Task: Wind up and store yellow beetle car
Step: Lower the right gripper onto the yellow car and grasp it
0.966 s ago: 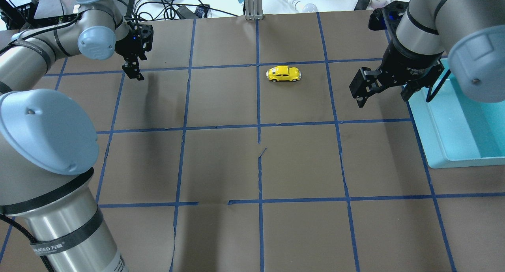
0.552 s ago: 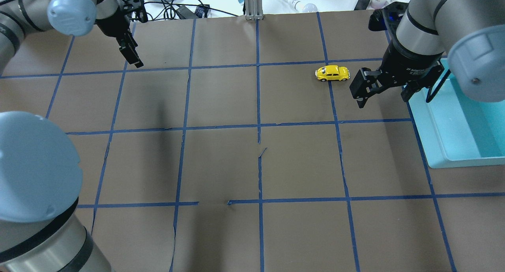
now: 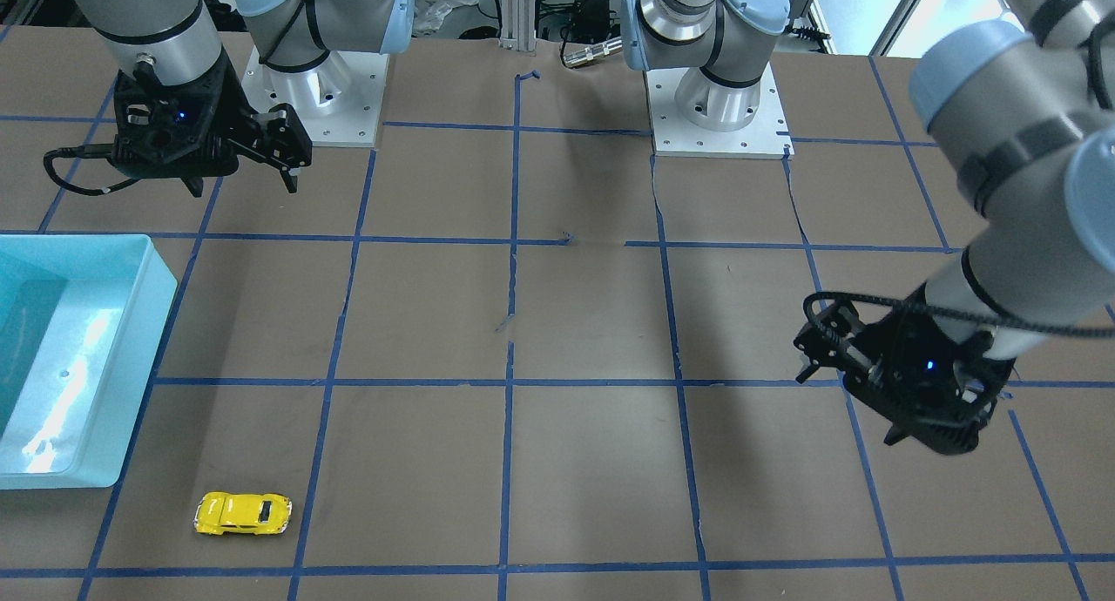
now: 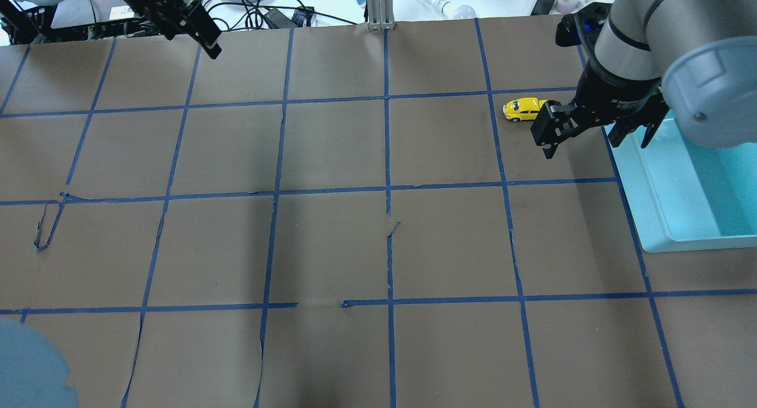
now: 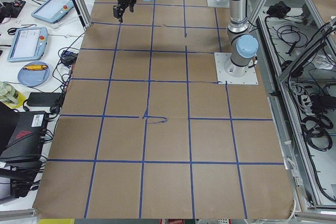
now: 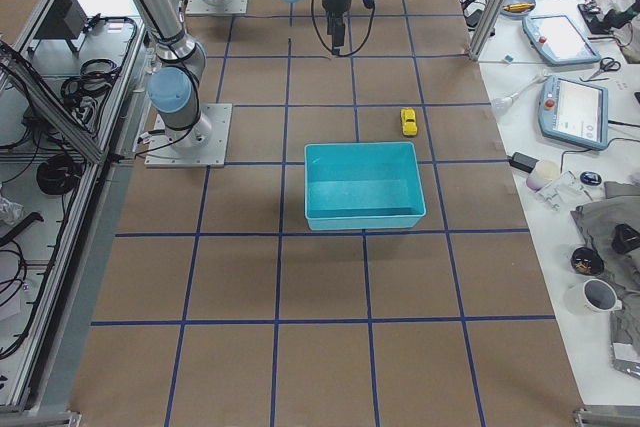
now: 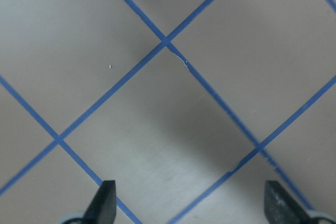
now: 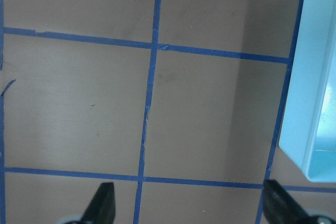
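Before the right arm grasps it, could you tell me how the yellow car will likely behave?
The car stands on its wheels on flat paper, so a nudge along its length would probably roll it. Its glossy, rounded shell may slip between fingers. It looks small and rigid, so likely light.

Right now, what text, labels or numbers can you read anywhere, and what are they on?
Nothing reads clearly.
White print on the right gripper body: too blurred to read.
Car: no lettering shows.
Bin: none.
Pendant screen: too small to read.
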Action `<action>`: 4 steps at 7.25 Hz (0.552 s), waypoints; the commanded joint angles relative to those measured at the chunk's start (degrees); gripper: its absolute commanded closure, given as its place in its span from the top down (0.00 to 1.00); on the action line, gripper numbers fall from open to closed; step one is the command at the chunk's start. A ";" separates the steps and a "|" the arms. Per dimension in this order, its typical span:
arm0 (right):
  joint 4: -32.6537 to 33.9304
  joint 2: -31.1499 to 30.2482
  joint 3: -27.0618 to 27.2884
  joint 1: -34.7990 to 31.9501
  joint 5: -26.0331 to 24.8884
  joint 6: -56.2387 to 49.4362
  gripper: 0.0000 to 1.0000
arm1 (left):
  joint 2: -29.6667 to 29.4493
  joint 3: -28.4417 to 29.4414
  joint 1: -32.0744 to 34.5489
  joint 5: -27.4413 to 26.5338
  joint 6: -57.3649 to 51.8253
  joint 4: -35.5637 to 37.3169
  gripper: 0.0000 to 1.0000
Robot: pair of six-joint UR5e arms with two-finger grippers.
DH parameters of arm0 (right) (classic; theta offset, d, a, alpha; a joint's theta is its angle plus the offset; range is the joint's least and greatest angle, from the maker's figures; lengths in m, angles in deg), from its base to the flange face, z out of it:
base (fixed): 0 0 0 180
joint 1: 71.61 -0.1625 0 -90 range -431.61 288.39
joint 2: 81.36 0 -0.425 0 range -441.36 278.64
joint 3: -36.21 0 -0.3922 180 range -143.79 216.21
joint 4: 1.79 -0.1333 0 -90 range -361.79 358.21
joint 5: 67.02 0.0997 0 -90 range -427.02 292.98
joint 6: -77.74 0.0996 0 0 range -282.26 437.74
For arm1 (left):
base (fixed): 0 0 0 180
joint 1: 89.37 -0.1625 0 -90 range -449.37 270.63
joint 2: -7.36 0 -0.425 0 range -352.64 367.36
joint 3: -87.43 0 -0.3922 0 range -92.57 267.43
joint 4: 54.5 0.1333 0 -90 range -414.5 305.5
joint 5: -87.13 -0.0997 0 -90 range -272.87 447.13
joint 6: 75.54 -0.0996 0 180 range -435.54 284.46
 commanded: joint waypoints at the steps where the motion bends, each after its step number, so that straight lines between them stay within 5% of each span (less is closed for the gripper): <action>1: 12.18 6.95 0.18 0.04 -0.17 -12.52 1.00 | 3.78 -1.18 3.41 -0.10 22.88 -7.16 1.00; 3: 22.20 12.84 0.54 0.91 0.27 -34.81 1.00 | 5.89 -3.80 4.92 -4.90 26.31 -9.75 1.00; 4: 25.65 15.48 0.36 1.70 0.53 -45.98 1.00 | 9.56 -10.09 5.01 -4.76 26.14 -9.67 1.00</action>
